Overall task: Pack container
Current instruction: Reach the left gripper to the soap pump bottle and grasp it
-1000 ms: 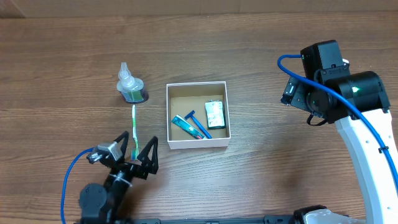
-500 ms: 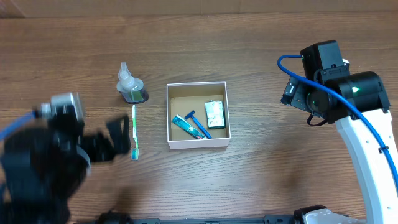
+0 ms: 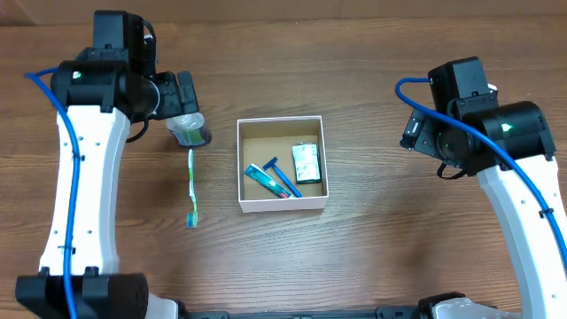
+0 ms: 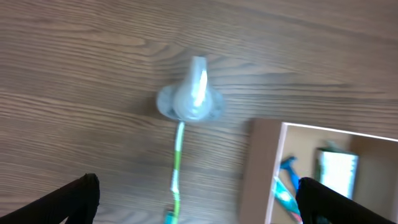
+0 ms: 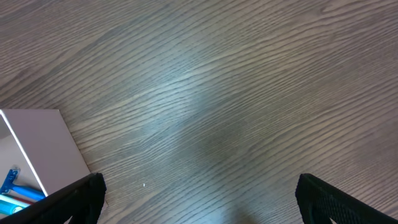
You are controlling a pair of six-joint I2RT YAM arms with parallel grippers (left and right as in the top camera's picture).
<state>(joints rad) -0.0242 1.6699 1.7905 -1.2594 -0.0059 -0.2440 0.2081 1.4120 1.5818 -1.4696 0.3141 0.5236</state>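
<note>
White arm links [image 3: 84, 177], black joints [image 3: 120, 40], blue cables [image 3: 412, 81]; left end effector [image 4: 196, 190] black.

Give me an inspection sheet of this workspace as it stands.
Surface: wooden table, brown grain.
Job's things: container holds toothpaste tube, razor and packet; toothbrush and clear bottle sit outside, to its left.
Clutter: nothing seen.
Grippers: left gripper open, near the bottle; right gripper open, empty.
Cables: left blue cable and right blue cable run along the arms.
Surroundings: nothing seen.
</note>
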